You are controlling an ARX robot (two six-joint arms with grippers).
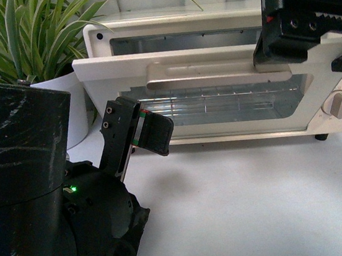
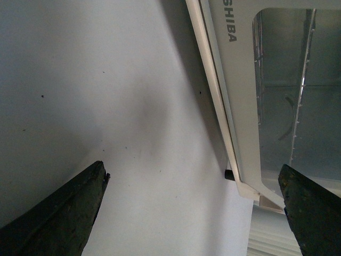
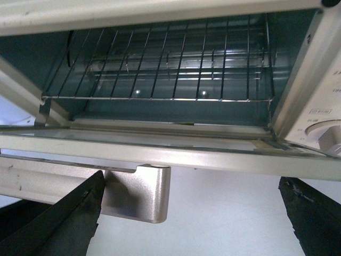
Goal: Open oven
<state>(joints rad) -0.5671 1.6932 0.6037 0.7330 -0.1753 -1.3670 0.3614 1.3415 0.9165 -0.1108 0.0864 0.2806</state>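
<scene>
The right hand (image 3: 192, 182) is spread wide and grips nothing. In its wrist view only the two dark fingertips (image 3: 64, 224) show. One end of the handle (image 3: 136, 194) sits in the gap, just beside one finger, and contact cannot be made out. The rest of the bar runs out of that picture. In the front view this hand is cut off by the frame edge and covers the oven's upper right corner.

The oven (image 1: 165, 26) stands on the desk (image 1: 242, 200) straight ahead of both hands. Its door (image 1: 114, 69) is swung partway down, just above the right hand's fingers. The right wrist view looks into the cavity, where the wire rack (image 3: 160, 69) lies level beyond the door edge. A beige knob (image 1: 338, 104) shows below that hand in the front view and is half cropped in the wrist view.

The left hand (image 2: 193, 173) is also wide open and empty, low over bare desk. The oven's front is off to one side of it. Its wrist view shows a black foot (image 2: 229, 175) and the lettering, cut to "SHIBA". In the front view the left arm hides the desk behind it.
</scene>
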